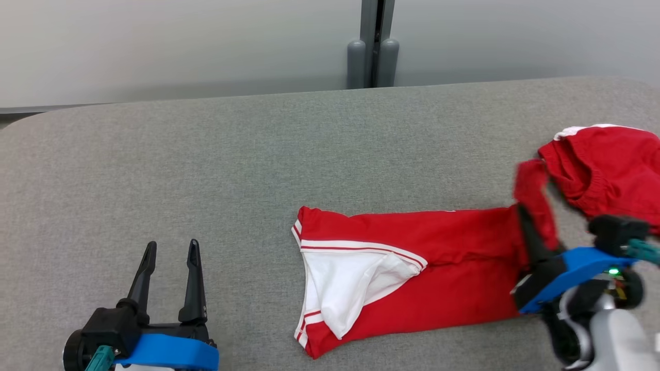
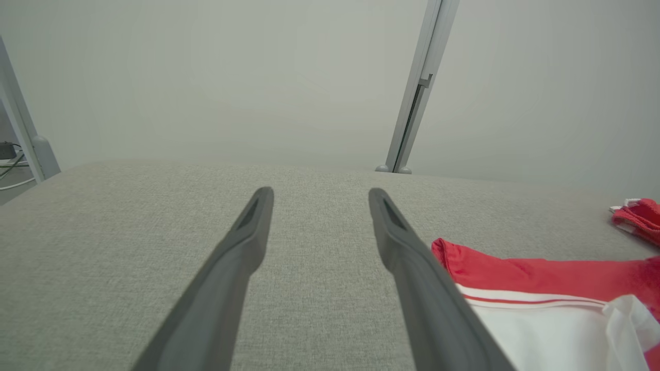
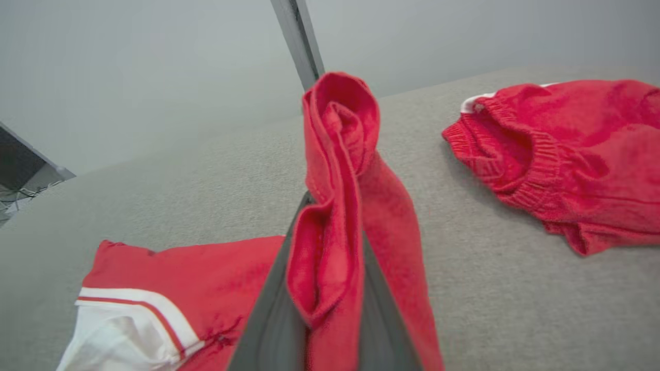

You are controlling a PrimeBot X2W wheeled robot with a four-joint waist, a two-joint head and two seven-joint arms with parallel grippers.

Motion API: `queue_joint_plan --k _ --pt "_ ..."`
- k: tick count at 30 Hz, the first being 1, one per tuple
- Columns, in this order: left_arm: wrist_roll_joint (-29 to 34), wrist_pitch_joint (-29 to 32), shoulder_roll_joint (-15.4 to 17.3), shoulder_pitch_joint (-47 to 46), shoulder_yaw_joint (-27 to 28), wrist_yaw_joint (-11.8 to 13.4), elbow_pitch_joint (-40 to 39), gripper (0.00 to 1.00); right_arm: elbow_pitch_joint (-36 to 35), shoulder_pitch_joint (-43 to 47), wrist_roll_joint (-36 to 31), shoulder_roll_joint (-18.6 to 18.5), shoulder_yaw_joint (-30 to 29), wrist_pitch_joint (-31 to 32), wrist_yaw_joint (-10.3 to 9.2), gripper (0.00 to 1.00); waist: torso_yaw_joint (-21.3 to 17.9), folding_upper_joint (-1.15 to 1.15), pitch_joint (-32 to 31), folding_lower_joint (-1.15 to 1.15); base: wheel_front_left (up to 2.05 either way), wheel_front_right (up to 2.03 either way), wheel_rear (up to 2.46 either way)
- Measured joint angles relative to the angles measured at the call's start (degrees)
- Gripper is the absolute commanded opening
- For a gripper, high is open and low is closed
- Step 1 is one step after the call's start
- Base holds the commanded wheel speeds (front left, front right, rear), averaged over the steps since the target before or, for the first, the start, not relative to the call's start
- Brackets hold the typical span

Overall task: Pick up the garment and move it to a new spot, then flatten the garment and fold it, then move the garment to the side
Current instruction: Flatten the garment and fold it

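Folding step: right gripper (image 1: 527, 216), at 4 o'clock, clamps the garment's (image 1: 412, 268) end.
At 7 o'clock the left gripper (image 1: 172, 243) sits open; the garment lies at 5 o'clock on the table (image 1: 206, 154). Next, likely: fold the held end left onto the rest, away from the second red piece (image 1: 608, 165) at 2 o'clock.

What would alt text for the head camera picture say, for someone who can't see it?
The right tool pinches one end of a red, white-trimmed garment, raised above a grey table while the rest lies flat. The left tool sits open at lower left; a second red garment lies far right.
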Motion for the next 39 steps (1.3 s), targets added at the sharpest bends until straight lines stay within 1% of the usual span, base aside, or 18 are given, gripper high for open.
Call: queue_joint_plan --k 4,8,10,15,21,22,23,24,25,26,29,33,34,36,39 --pt "-0.02 -0.02 -0.01 -0.02 -0.22 -0.12 0.53 1.0 -4.02 1.71 5.55 0.27 10.38 0.87 0.0 0.0 0.99 0.0 -0.39 0.0 0.0 0.0 0.0" --pt "-0.08 -0.09 -0.05 -0.11 -0.47 -0.3 0.98 1.0 -3.75 1.88 9.57 0.38 19.27 0.26 0.0 0.0 2.18 0.0 -0.79 0.0 0.0 0.0 0.0" --pt "-0.2 -0.09 -0.08 -0.15 -0.56 -0.32 1.08 1.0 -2.08 1.38 9.55 0.38 22.64 -0.6 0.0 0.0 2.78 0.0 -0.9 -0.01 0.0 0.0 0.0" --pt "-0.2 -0.13 -0.11 -0.31 -0.82 -0.3 1.32 1.0 3.26 -2.12 14.59 0.43 30.5 -2.49 0.0 0.0 4.15 0.0 -0.97 0.0 0.0 0.0 0.0" --pt "-0.19 -0.25 -0.25 -0.8 -1.21 -0.32 1.79 1.0 11.7 -7.56 17.81 0.37 36.62 -5.0 -0.01 0.0 5.41 0.0 -0.64 -0.01 0.0 0.0 0.0" --pt "-0.19 -0.25 -0.3 -0.94 -1.26 -0.31 1.93 1.0 13.1 -8.4 18.64 0.36 37.86 -5.27 -0.01 0.03 5.55 0.0 -0.58 0.0 0.0 0.0 0.0" --pt "-0.18 -0.26 -0.31 -0.99 -1.33 -0.27 2.01 1.0 14.47 -9.07 19.81 0.41 38.85 -5.26 -0.01 0.19 5.64 0.0 -0.53 -0.01 0.0 0.0 0.0" --pt "-0.16 -0.26 -0.31 -1.01 -1.36 -0.26 2.11 1.0 15.63 -9.49 21.02 0.42 39.79 -5.5 0.0 0.44 5.69 0.0 -0.48 0.0 0.0 0.0 0.0" --pt "-0.11 -0.26 -0.32 -1.04 -1.46 -0.25 2.23 1.0 16.73 -9.98 21.99 0.35 40.7 -6.15 -0.01 1.0 5.72 0.0 -0.44 0.0 0.0 0.0 0.0" --pt "-0.08 -0.26 -0.32 -1.09 -1.57 -0.24 2.32 1.0 17.19 -10.58 22.95 0.23 41.98 -6.92 -0.01 1.0 5.75 0.0 -0.41 0.0 0.0 0.0 0.0" --pt "-0.02 -0.26 -0.34 -1.21 -1.91 -0.07 2.48 1.0 17.12 -12.09 28.55 0.43 45.15 -9.2 -0.01 1.0 5.6 0.0 -0.37 -0.01 0.0 0.0 0.0" --pt "-0.02 -0.26 -0.32 -1.21 -2.08 0.09 2.7 1.0 18.71 -14.72 29.18 0.44 46.22 -13.65 -0.01 1.0 4.74 0.0 -0.41 0.0 0.0 0.0 0.0" --pt "-0.02 -0.26 -0.31 -1.21 -2.1 0.09 2.78 1.0 19.49 -15.39 28.28 0.46 45.88 -14.86 -0.01 1.0 4.51 0.0 -0.45 0.0 0.0 0.0 0.0" --pt "-0.03 -0.26 -0.3 -1.21 -2.15 0.13 2.85 1.0 21.82 -16.69 24.03 0.46 44.4 -17.67 -0.01 1.0 4.0 0.0 -0.56 0.0 0.0 0.0 0.0" --pt "-0.03 -0.29 -0.3 -1.21 -2.35 0.24 2.89 1.0 24.74 -17.57 16.56 0.42 39.85 -20.97 -0.01 1.0 3.21 0.0 -0.87 0.0 0.0 0.0 0.0"
